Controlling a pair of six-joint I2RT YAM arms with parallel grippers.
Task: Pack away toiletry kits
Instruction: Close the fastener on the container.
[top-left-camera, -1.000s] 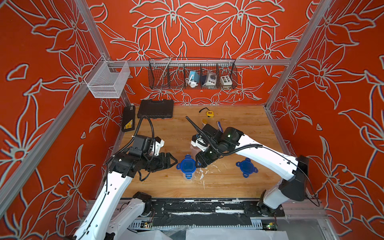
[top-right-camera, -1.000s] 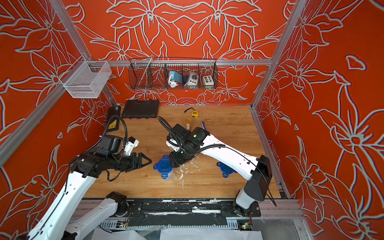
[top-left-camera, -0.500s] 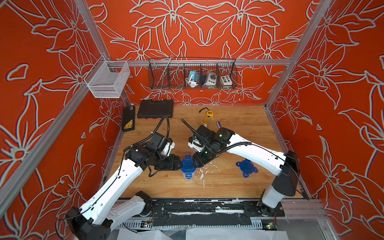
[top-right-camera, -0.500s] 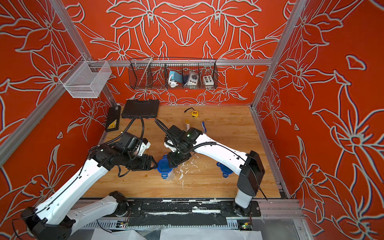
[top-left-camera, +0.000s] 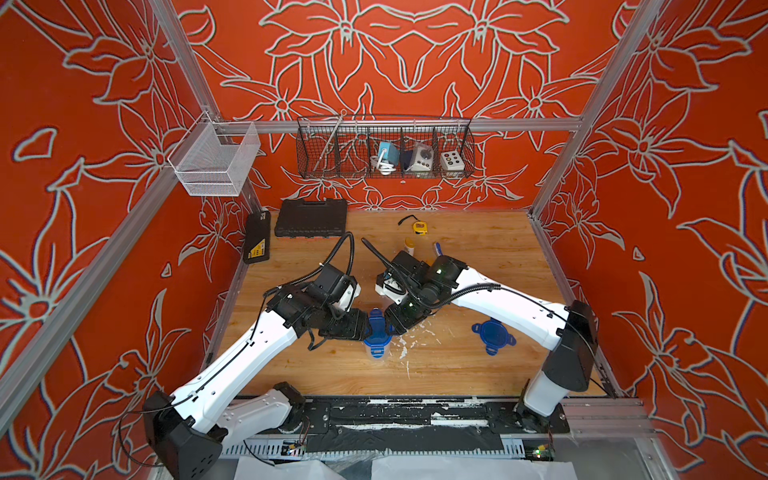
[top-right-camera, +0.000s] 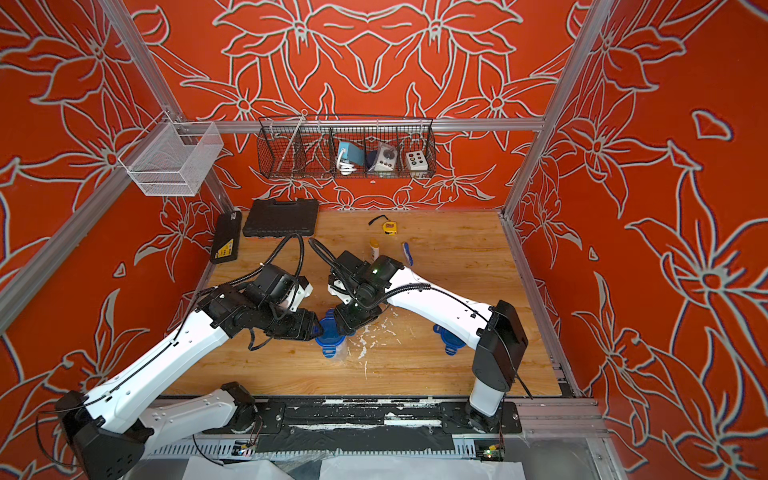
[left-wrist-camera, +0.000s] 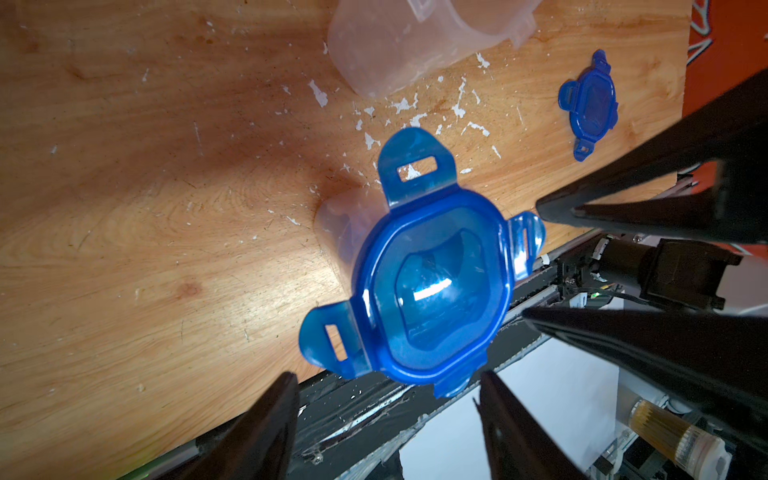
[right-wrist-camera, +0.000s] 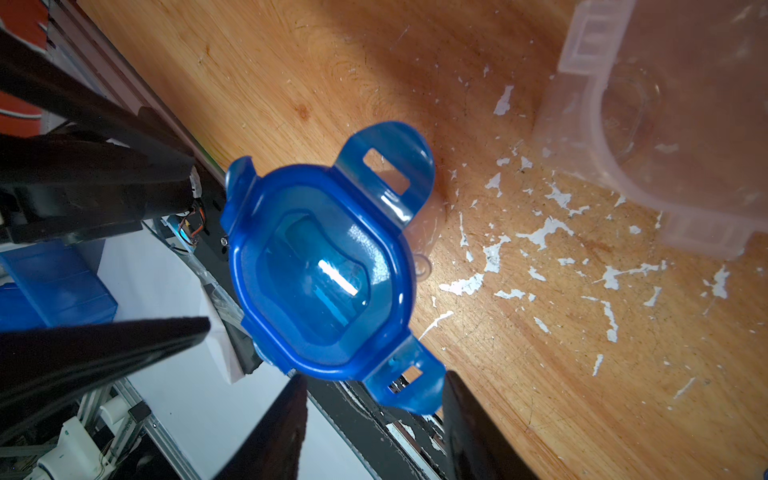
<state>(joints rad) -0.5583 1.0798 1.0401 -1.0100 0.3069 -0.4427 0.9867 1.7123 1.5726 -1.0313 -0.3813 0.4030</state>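
A clear cup with a blue four-tab lid (top-left-camera: 376, 332) (top-right-camera: 330, 337) stands upright at the table's front middle. My left gripper (top-left-camera: 365, 327) (left-wrist-camera: 386, 395) is at its left side, open, its fingers astride the lid's near edge. My right gripper (top-left-camera: 390, 323) (right-wrist-camera: 374, 386) meets it from the right, open, with one lid tab (right-wrist-camera: 411, 386) between its fingers. A second clear cup (left-wrist-camera: 415, 37) (right-wrist-camera: 665, 145) stands upright nearby. A loose blue lid (top-left-camera: 493, 334) (left-wrist-camera: 588, 106) lies to the right. A yellow-capped bottle (top-left-camera: 409, 246) and a blue toothbrush (top-left-camera: 438, 248) lie further back.
A yellow tape measure (top-left-camera: 419, 226) lies near the back wall, with a black tool case (top-left-camera: 311, 217) at the back left. A wire basket (top-left-camera: 384, 147) hangs on the back wall. White paint flecks (right-wrist-camera: 540, 232) mark the wood beside the cups.
My left arm has swung right to the lidded cup and its jaws have narrowed a little. My right gripper has shifted slightly left and forward to the same lid.
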